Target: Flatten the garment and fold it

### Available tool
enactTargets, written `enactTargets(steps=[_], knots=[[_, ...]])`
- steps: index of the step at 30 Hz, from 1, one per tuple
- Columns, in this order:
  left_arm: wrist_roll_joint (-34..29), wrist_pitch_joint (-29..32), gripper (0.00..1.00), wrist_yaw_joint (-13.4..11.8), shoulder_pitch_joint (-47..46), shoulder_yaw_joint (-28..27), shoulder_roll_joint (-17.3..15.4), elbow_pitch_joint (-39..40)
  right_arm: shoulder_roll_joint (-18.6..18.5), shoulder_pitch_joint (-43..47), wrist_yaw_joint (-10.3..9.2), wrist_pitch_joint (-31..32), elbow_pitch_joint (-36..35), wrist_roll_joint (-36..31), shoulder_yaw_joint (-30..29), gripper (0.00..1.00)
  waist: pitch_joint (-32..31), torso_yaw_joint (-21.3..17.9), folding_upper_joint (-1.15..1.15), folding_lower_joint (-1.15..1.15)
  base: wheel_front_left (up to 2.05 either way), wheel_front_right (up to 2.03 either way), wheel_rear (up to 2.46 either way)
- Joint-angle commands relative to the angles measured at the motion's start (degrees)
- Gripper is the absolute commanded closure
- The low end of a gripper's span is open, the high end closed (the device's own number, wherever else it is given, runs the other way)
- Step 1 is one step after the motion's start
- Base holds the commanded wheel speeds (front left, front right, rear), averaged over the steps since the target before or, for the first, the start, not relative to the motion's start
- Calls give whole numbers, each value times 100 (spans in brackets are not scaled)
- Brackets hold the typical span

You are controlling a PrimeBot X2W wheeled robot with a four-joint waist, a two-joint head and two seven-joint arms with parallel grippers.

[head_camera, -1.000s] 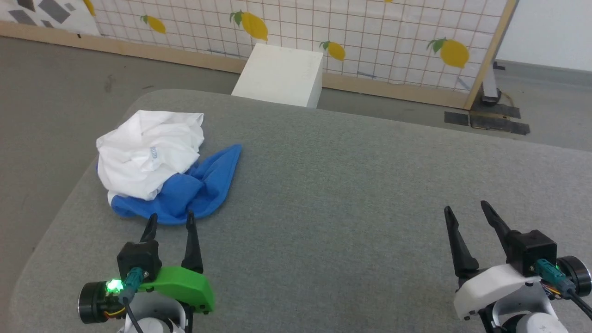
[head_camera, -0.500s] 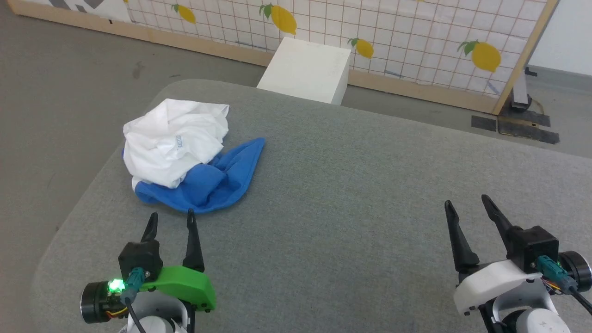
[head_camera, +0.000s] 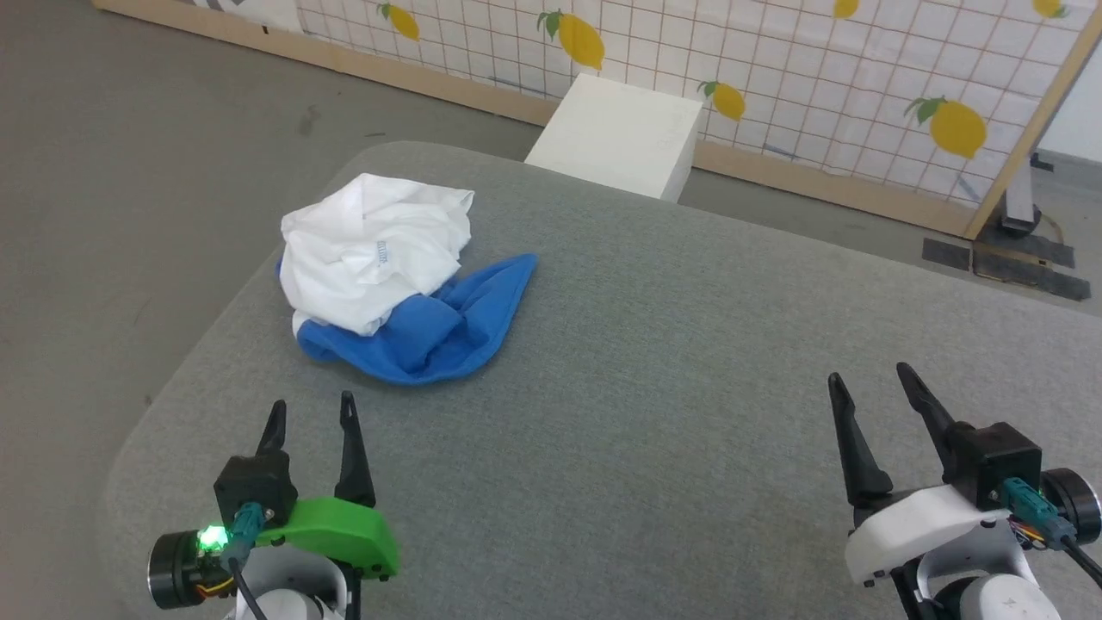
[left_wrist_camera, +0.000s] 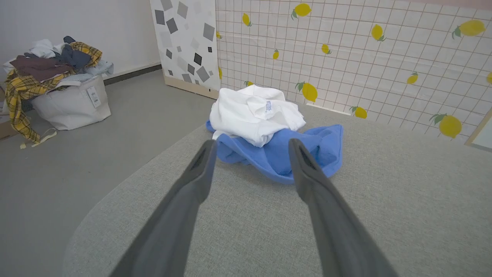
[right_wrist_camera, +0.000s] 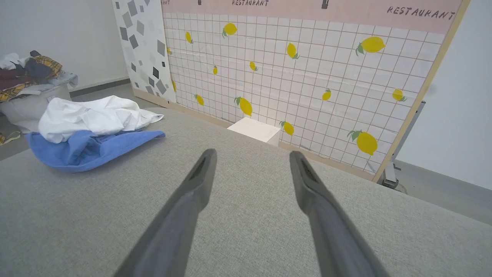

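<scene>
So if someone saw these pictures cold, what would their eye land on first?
The crumpled garment, white heaped over bright blue, lies bunched near the far left corner of the grey padded table. The left gripper and the right gripper hover open and empty over the table's near side. A lemon-print grid panel stands behind the table.

The crumpled garment is lying as a raised heap at the upper left of the head view, near the left edge of the grey padded table. A strip of bare surface is separating it from the spread-fingered left gripper. Bare table is stretching across the centre and right around the spread-fingered right gripper, while a white box and a lemon-print screen are standing beyond the far edge.
</scene>
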State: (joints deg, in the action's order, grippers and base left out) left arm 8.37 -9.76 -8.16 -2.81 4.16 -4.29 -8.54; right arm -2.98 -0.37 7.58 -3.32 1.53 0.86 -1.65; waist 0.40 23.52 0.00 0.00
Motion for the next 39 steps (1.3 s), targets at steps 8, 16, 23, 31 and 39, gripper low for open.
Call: enactTargets(steps=[8,16,23,31,39], knots=[[134,-153,0,-117,-167,34,-60,-108,8,-151,-7,-84,10,20,-38,0,44,226,0,0,0,0,0],[218,-247,0,-203,-210,74,-58,-189,8,-170,-7,-106,-10,30,-80,0,75,458,0,0,0,0,0],[292,-330,0,-277,-225,100,-59,-245,9,-201,-8,-136,6,57,-83,0,86,662,0,0,0,0,0],[363,-424,0,-364,-238,105,-68,-301,10,-217,-8,-156,34,67,-81,0,87,852,0,0,0,0,0],[446,-518,0,-446,-254,111,-69,-370,11,-233,-9,-165,25,49,-95,0,99,1034,0,0,0,0,0]])
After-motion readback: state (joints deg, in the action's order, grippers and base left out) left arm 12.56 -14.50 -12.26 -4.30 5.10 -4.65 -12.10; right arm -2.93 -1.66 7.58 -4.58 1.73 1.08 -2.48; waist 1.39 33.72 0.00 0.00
